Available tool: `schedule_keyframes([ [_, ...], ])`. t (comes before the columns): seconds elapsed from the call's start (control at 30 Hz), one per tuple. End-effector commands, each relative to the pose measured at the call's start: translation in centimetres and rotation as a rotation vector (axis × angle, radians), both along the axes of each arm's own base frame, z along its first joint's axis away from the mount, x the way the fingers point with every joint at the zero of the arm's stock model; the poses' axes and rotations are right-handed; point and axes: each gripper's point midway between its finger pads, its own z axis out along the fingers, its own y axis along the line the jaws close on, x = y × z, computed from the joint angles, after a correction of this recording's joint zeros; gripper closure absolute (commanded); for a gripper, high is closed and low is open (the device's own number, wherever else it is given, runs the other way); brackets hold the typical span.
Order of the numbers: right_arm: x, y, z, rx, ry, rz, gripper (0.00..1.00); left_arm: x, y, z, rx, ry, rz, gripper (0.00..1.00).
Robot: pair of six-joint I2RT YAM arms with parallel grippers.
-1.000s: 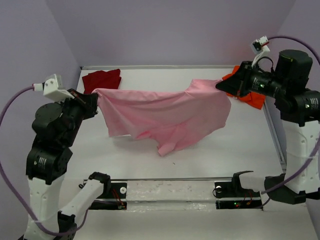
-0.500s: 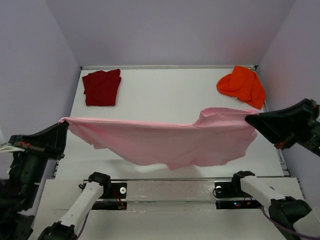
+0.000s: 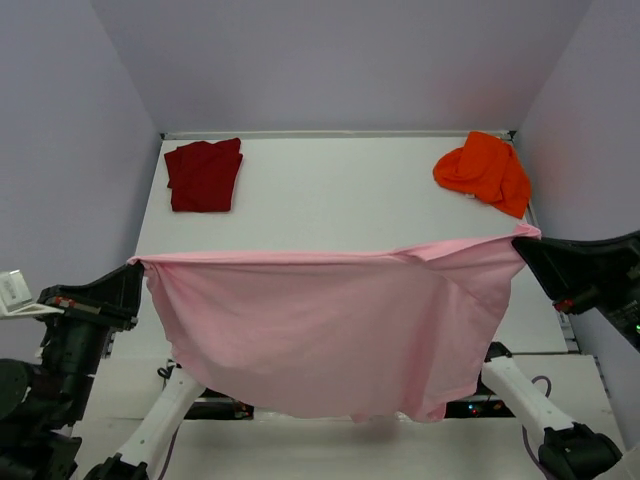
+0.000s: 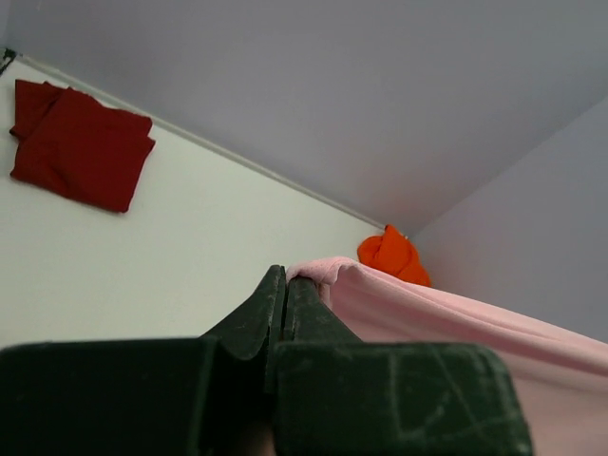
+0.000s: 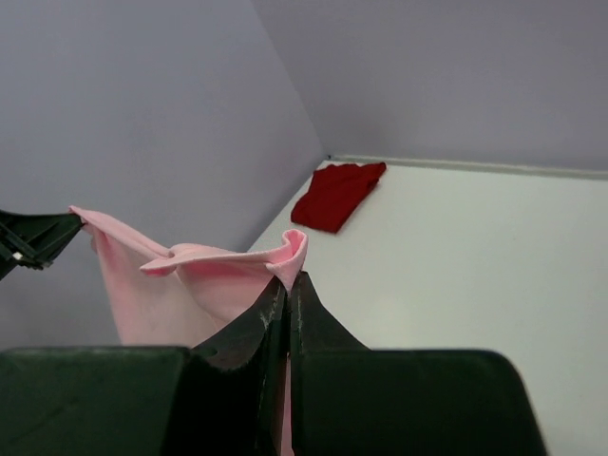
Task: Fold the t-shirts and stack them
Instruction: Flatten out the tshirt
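The light pink t-shirt (image 3: 320, 330) hangs stretched in the air between my two grippers, its lower edge draping over the near table edge. At the left, my left gripper (image 3: 135, 265) is shut on one top corner of the pink cloth (image 4: 313, 271). My right gripper (image 3: 520, 240) is shut on the other top corner, where the pink cloth (image 5: 290, 252) curls over the fingertips. A dark red t-shirt (image 3: 204, 174) lies folded at the far left corner of the table. Bunched up at the far right lies the bright orange t-shirt (image 3: 485, 172).
The white table (image 3: 330, 200) is walled by purple panels at the back and both sides. The hanging pink shirt hides the near edge and most of the arm bases. The dark red shirt (image 4: 81, 142) and orange shirt (image 4: 391, 255) also show in the left wrist view.
Both grippers have pulled back toward the near edge and apart, lifting the pink t-shirt off the table. It now hangs flat and spread where it was bunched before.
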Motion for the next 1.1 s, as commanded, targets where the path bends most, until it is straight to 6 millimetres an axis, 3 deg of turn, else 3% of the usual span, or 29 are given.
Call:
schedule_keyframes([
  [0.0, 5.0, -1.1, -0.7, -0.016, 0.036, -0.120, 1.00, 1.8, 0.4, -1.3, 0.015, 0.039, 0.049, 1.00],
  [0.1, 7.3, -0.9, -2.4, -0.049, 0.080, -0.125, 1.00, 3.7, -0.6, -3.0, 0.060, 0.082, 0.022, 1.00],
  [0.23, 11.3, 1.0, -7.1, -0.101, 0.235, -0.040, 1.00, 7.6, -2.6, -5.8, 0.130, 0.167, -0.029, 1.00],
  [0.27, 12.7, 1.8, -9.0, -0.105, 0.290, -0.001, 1.00, 8.8, -3.1, -6.9, 0.137, 0.189, -0.035, 1.00],
  [0.4, 15.8, 2.8, -13.8, -0.101, 0.405, 0.029, 1.00, 11.3, -4.2, -9.0, 0.149, 0.202, -0.051, 1.00],
  [0.57, 19.5, 3.3, -20.2, -0.146, 0.540, 0.035, 1.00, 16.1, -5.6, -13.9, 0.199, 0.281, -0.059, 1.00],
  [0.8, 24.5, 3.9, -25.5, -0.202, 0.632, 0.045, 1.00, 21.2, -7.7, -19.3, 0.298, 0.374, -0.111, 1.00],
  [0.97, 28.1, 4.0, -29.7, -0.240, 0.718, 0.030, 1.00, 24.7, -8.2, -21.7, 0.340, 0.408, -0.096, 1.00],
  [1.0, 29.2, 4.1, -30.8, -0.248, 0.734, 0.026, 1.00, 25.8, -8.4, -23.7, 0.361, 0.463, -0.095, 1.00],
  [1.07, 30.8, 3.6, -31.7, -0.267, 0.747, -0.016, 1.00, 27.3, -8.1, -24.9, 0.386, 0.519, -0.064, 1.00],
])
